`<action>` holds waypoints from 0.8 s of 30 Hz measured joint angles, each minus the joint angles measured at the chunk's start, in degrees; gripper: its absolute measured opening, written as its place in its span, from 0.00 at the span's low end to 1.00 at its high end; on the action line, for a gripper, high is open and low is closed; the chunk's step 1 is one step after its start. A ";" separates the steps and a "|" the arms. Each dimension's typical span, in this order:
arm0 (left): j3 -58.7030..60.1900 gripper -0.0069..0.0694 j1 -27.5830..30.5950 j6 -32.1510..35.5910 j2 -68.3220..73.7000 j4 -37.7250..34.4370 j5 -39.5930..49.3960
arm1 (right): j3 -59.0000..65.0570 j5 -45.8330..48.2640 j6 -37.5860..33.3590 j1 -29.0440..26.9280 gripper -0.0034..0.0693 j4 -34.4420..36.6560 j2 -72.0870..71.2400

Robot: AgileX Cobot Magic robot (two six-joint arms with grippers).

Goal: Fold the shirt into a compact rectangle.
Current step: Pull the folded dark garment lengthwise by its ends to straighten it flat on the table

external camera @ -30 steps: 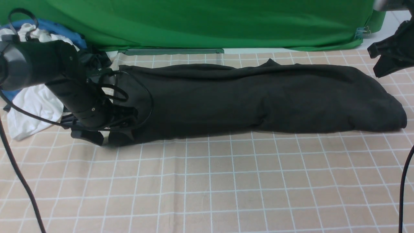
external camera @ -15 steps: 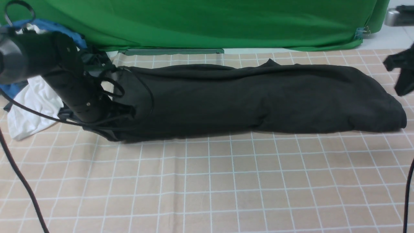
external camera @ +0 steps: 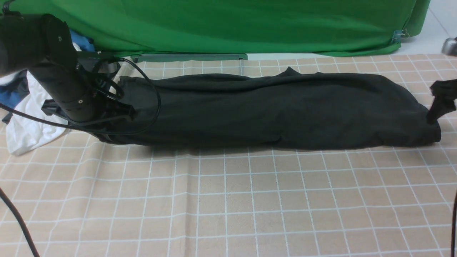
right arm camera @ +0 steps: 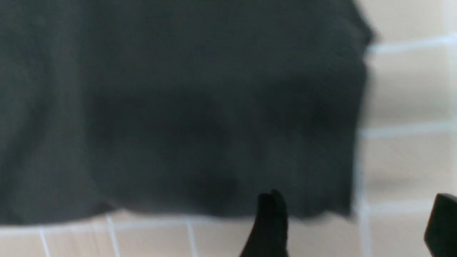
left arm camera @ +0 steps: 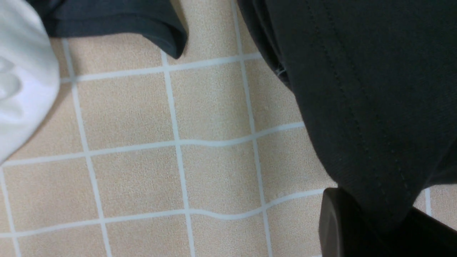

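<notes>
The shirt (external camera: pixel 278 110) lies as a long folded band across the far half of the checked surface (external camera: pixel 228 200), running left to right. The left end effector (left arm camera: pixel 385 232) is clenched on the hem at the shirt's left end, near a white garment (external camera: pixel 25 132). The right end effector (right arm camera: pixel 357 232) is released, its fingers spread wide at the shirt's right end. Blur there hides whether it touches the cloth.
</notes>
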 joint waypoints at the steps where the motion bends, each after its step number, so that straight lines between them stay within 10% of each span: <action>1: 0.00 0.13 0.00 0.00 0.00 0.00 -0.05 | 0.00 -0.72 -0.06 0.34 0.83 0.40 1.11; 5: 0.00 0.13 0.00 0.00 0.00 -0.26 -0.12 | 0.08 -2.08 -1.55 1.06 0.72 1.74 4.68; 7: 0.00 0.13 0.00 -0.05 0.00 -0.67 -0.39 | 0.08 -2.06 -3.94 1.37 0.42 1.80 5.25; 11: 0.00 0.13 0.12 -1.06 -1.39 -1.02 0.32 | 0.08 -0.67 -4.43 1.44 0.15 2.22 3.90; 24: 16.88 0.13 6.22 -4.40 -19.71 -1.60 6.57 | 17.00 12.10 1.27 1.38 0.13 -9.80 -15.31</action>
